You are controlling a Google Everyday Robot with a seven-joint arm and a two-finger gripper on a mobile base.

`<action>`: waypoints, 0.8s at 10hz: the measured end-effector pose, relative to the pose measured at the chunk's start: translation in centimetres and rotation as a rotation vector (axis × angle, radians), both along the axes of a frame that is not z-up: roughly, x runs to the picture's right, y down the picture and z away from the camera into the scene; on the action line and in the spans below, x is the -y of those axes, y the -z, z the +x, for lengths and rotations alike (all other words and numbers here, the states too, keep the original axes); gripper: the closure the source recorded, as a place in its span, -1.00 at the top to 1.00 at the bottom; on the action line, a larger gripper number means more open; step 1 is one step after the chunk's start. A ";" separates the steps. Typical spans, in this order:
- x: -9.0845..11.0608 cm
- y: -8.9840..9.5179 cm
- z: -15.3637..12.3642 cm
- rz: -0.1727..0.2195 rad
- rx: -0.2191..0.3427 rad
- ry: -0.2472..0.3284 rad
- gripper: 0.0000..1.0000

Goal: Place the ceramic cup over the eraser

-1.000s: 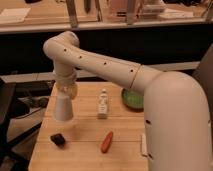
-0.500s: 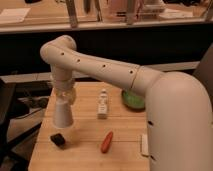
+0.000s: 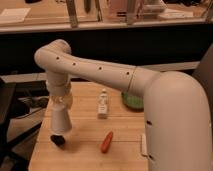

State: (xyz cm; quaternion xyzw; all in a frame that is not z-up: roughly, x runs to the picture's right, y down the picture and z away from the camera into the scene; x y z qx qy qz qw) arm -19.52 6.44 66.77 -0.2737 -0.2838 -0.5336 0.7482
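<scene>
In the camera view, the white arm is reaching from the right across the wooden worktop (image 3: 85, 150) and bending down at its elbow over the left side. The end effector (image 3: 61, 107) is pointing straight down and is gripping the ceramic cup (image 3: 60, 121), which is hanging upside down with its wide mouth facing the worktop; the fingers are clamped on the cup's narrow upper end, though they are mostly hidden behind the wrist and the cup itself. The cup is sitting just above the eraser (image 3: 58, 140), a small black lump lying near the front left edge of the worktop. The cup's rim is overlapping the top of the eraser; I cannot tell whether the two are touching.

To the right of the cup, a slim white bottle (image 3: 103, 103) is standing upright near the middle of the worktop. Nearer the front, an orange-red elongated object (image 3: 106, 142) is lying tilted, well apart from the eraser. A green bowl (image 3: 131, 102) is resting farther back on the right, partly covered by the robot's large white body.
</scene>
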 end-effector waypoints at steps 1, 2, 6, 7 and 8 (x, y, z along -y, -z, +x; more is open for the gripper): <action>-0.5 0.1 -0.6 -0.002 0.010 0.013 -0.95; -0.8 0.2 -0.8 -0.002 0.014 0.018 -0.95; -1.8 -0.1 -1.1 -0.009 0.019 0.038 -0.95; -2.1 -0.2 -1.3 -0.011 0.021 0.045 -0.95; -2.4 -0.4 -1.4 -0.012 0.023 0.051 -0.95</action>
